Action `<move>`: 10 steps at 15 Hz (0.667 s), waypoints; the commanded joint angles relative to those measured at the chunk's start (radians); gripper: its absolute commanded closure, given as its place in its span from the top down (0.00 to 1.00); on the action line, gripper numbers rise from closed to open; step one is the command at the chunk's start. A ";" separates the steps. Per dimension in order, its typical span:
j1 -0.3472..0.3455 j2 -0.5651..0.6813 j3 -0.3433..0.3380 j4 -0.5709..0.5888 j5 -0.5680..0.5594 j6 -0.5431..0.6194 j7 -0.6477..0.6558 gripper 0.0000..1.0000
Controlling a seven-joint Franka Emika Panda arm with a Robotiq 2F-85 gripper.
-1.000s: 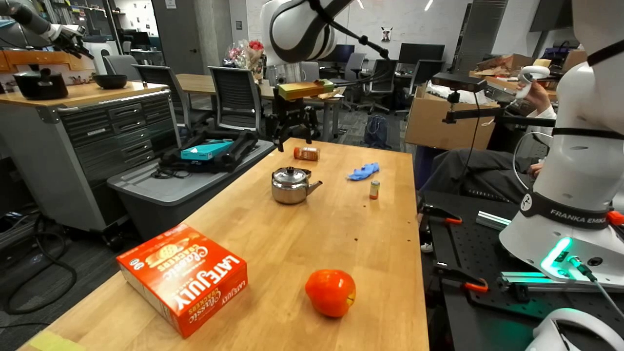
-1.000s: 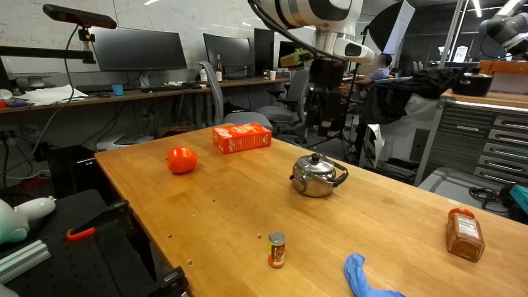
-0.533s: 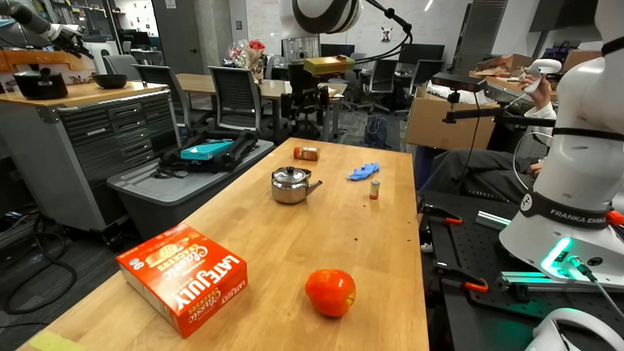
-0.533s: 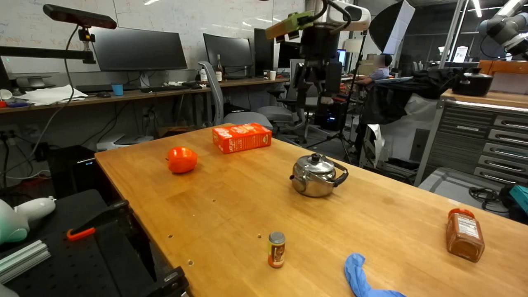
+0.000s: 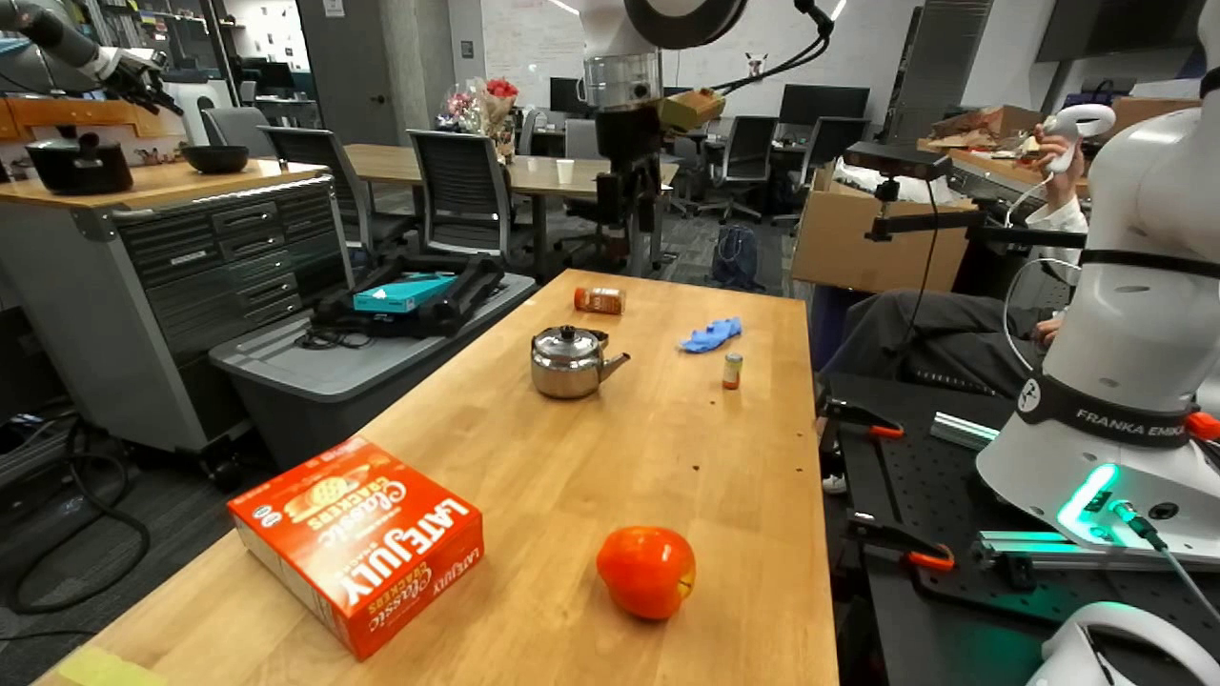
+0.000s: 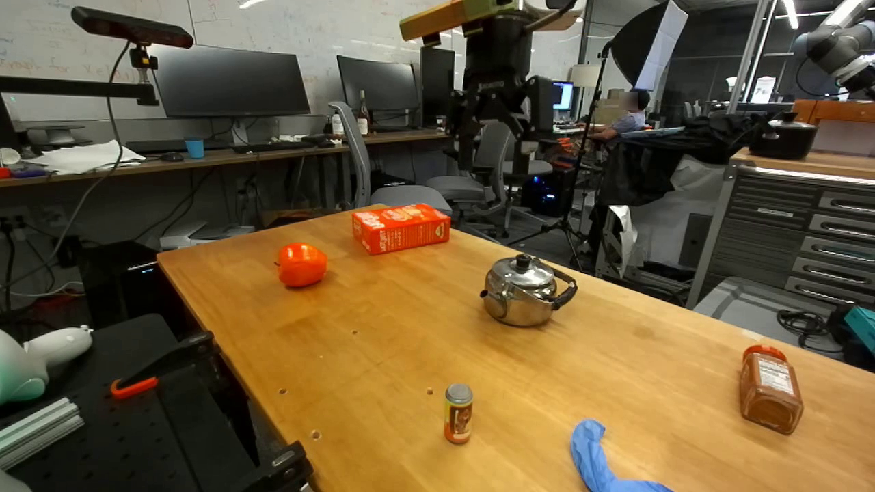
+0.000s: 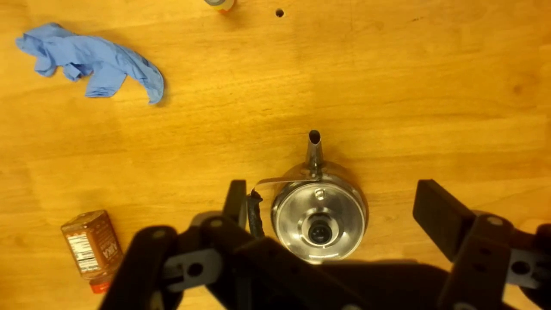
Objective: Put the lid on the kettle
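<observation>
The kettle is a shiny silver pot on the wooden table in both exterior views (image 5: 562, 376) (image 6: 514, 306). It has a spout and a black-gripped handle folded to one side. The silvery lid with a black knob sits on the kettle's mouth in both exterior views (image 5: 570, 341) (image 6: 525, 272). In the wrist view the lid (image 7: 297, 215) covers the mouth of the kettle (image 7: 338, 173). My gripper (image 6: 493, 166) is open and empty, well above the table. In the wrist view the kettle shows between its spread fingers (image 7: 441, 215), with the handle close to the left finger's outline.
On the table are an orange cracker box (image 5: 357, 538), an orange-red round object (image 5: 648, 572), a blue glove (image 6: 595, 458), a small can (image 6: 458, 413) and a spice jar lying on its side (image 6: 770, 389). A grey bin (image 5: 381, 357) stands beside the table.
My gripper has moved and turned: rightward in one exterior view, and leftward and slightly up in the other exterior view. The kettle and its lid have not moved.
</observation>
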 commanded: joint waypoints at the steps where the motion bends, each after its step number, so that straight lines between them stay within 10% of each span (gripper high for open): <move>1: -0.017 -0.099 0.025 -0.091 -0.020 0.015 -0.156 1.00; 10: -0.023 -0.215 0.022 -0.181 -0.042 -0.065 -0.285 1.00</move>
